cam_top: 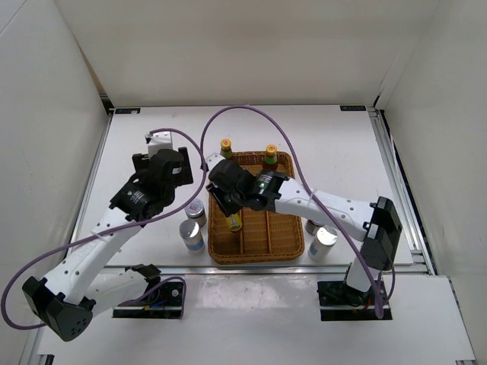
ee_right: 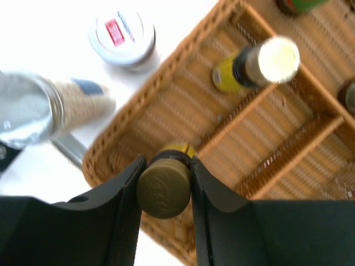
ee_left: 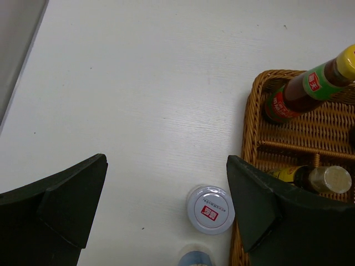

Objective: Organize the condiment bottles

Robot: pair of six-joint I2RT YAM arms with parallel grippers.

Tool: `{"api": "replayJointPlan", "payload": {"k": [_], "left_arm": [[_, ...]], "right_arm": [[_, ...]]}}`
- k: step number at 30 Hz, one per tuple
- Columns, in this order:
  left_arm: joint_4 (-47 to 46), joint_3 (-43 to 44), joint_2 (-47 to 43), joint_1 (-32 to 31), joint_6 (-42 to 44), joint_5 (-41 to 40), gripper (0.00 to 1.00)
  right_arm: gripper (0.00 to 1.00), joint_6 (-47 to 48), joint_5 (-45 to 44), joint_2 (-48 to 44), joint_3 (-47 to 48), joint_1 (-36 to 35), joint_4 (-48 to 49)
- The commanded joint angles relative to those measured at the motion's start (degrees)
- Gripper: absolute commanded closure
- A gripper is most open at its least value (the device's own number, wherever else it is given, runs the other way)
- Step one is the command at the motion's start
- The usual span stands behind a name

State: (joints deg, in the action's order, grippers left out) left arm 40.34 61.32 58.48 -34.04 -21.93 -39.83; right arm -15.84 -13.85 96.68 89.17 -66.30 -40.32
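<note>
Wicker dividers split the tray (cam_top: pixel 259 259) into slots, apparently one per bottle type. The right claw (ee_right: pixel 166 166) is clenched on the cap of a small yellow-labelled bottle (ee_right: pixel 164 191), holding it upright above the tray's left-hand slot, probably so it can go straight down. The left claw (ee_left: pixel 166 160) hangs released over a squat jar (ee_left: pixel 211 209) standing on the desk (cam_top: pixel 342 152) just beside the tray, a likely next pick. The desk is matte white, and plain white walls (cam_top: pixel 228 46) enclose it.
</note>
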Motion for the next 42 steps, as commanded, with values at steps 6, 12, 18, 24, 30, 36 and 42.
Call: {"api": "replayJointPlan", "payload": {"k": [6,12,18,24,30,36,42], "left_arm": [[0.5,-1.5,-3.3,2.3,2.2,-3.0,0.00],[0.5,-3.4,-5.3,4.9,2.7,-4.2,0.00],[0.5,-3.9,-4.0,5.9,1.5,-4.2,0.00],[0.5,-3.9,-1.4,6.5,1.5,-4.2,0.00],[0.5,-3.9,0.2,6.5,1.0,-5.1,0.00],[0.5,-4.4,-1.8,6.5,0.4,-5.6,0.00],[0.5,-4.5,-1.8,7.1,-0.1,-4.4,0.00]], "right_arm": [[1.00,-2.3,4.5,3.4,-1.2,-0.4,3.3],[1.00,-2.8,3.3,2.7,-0.7,-0.4,3.3],[0.73,-2.8,2.5,4.7,-1.7,-1.0,2.8],[0.34,-3.9,-4.5,-0.3,-1.7,-3.5,0.6],[0.00,-5.9,-13.2,-8.4,3.2,-3.5,-9.7],[0.00,-18.9,-20.2,-23.5,-0.8,-1.5,-24.8],[0.00,-41.5,-22.6,-39.1,-13.8,0.4,-39.6]]}}
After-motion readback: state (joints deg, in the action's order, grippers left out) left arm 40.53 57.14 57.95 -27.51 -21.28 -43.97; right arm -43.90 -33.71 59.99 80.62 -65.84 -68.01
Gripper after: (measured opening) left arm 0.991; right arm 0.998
